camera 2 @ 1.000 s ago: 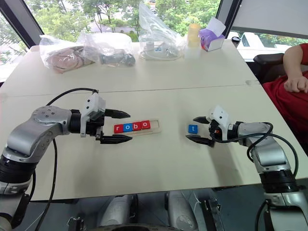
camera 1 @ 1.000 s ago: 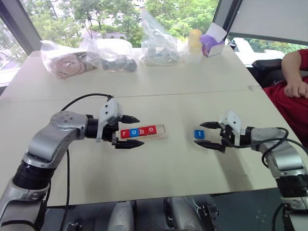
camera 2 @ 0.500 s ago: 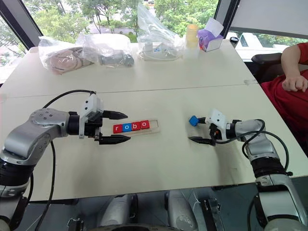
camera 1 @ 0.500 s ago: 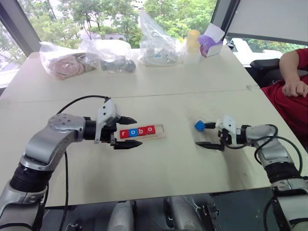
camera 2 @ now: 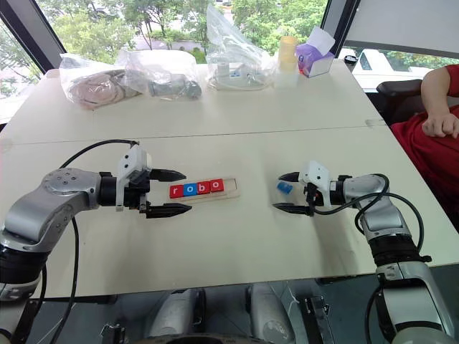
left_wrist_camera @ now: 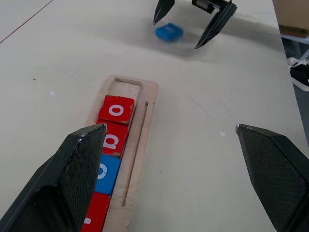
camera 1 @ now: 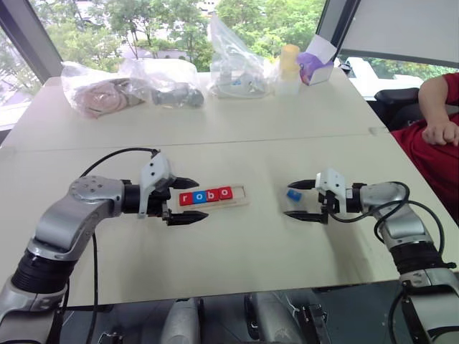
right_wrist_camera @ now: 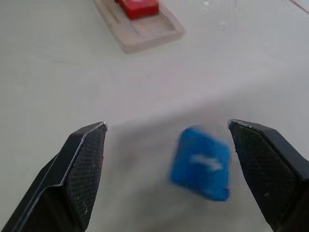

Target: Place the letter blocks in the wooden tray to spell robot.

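The wooden tray [camera 1: 242, 198] lies at mid-table, and several letter blocks sit in it: red r [camera 1: 185, 199], blue o [camera 1: 198, 197], red b [camera 1: 211, 194], red o [camera 1: 225, 192]. Its right-end slot [left_wrist_camera: 126, 88] is bare. My left gripper [camera 1: 195, 201] is open at the tray's left end, with one finger on each side of it. To the right, the blue t block [camera 1: 292, 193] is tilted and moving between the open fingers of my right gripper [camera 1: 287, 201]. It touches neither finger and looks blurred in the right wrist view [right_wrist_camera: 202, 164].
Along the table's far edge [camera 1: 215, 72] lie clear plastic bags [camera 1: 129, 82], a yellow-capped bottle [camera 1: 290, 68] and a purple-and-white box [camera 1: 318, 63]. A person in red [camera 1: 434, 136] sits at the right. Bare tabletop [camera 1: 258, 229] lies between the tray and the near edge.
Half a second ago the blue t block was tipped up at the right gripper's far fingertip. Now it is between the fingers, still tipped and moving. The left gripper has barely moved.
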Controlling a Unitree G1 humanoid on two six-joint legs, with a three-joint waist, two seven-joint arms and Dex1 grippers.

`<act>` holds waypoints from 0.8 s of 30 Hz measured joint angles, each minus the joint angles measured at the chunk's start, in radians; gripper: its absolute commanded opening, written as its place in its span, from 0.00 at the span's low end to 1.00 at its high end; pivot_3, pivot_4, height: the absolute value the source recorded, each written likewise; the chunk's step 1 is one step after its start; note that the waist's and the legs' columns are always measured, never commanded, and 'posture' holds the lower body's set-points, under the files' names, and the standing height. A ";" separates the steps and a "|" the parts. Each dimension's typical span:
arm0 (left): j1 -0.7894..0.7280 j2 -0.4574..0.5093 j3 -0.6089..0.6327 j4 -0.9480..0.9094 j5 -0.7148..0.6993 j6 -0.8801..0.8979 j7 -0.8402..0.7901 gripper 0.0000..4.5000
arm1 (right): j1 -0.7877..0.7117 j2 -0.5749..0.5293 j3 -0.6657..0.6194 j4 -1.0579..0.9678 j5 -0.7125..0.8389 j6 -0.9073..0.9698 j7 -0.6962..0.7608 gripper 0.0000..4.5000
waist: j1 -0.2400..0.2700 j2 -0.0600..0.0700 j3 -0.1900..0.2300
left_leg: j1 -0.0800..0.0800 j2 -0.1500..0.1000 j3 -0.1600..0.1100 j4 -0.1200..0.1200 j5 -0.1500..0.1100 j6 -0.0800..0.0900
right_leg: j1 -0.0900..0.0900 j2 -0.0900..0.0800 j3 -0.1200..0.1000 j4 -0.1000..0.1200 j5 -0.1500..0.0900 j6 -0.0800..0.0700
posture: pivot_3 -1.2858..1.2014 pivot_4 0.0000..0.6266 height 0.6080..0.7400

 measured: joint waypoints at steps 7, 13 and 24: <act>-0.008 -0.001 -0.003 0.020 0.010 -0.022 -0.013 1.00 | 0.031 -0.027 -0.002 -0.066 0.001 0.032 -0.025 0.92 | 0.000 0.000 0.000 | 0.000 0.000 0.000 0.000 0.000 0.000 | 0.000 0.000 0.000 0.000 0.000 0.000 | 0.52 0.24 1.00; -0.013 -0.012 -0.036 0.024 0.029 -0.027 -0.017 1.00 | 0.028 -0.029 -0.008 -0.015 -0.014 0.061 -0.094 0.92 | 0.000 0.000 0.000 | 0.000 0.000 0.000 0.000 0.000 0.000 | 0.000 0.000 0.000 0.000 0.000 0.000 | 0.52 0.24 1.00; -0.007 -0.013 -0.037 0.024 0.041 -0.027 -0.011 1.00 | 0.099 0.017 -0.041 -0.109 0.057 0.262 -0.191 0.92 | -0.002 0.000 0.000 | 0.000 0.000 0.000 0.000 0.000 0.000 | 0.000 0.000 0.000 0.001 0.000 0.000 | 0.52 0.24 1.00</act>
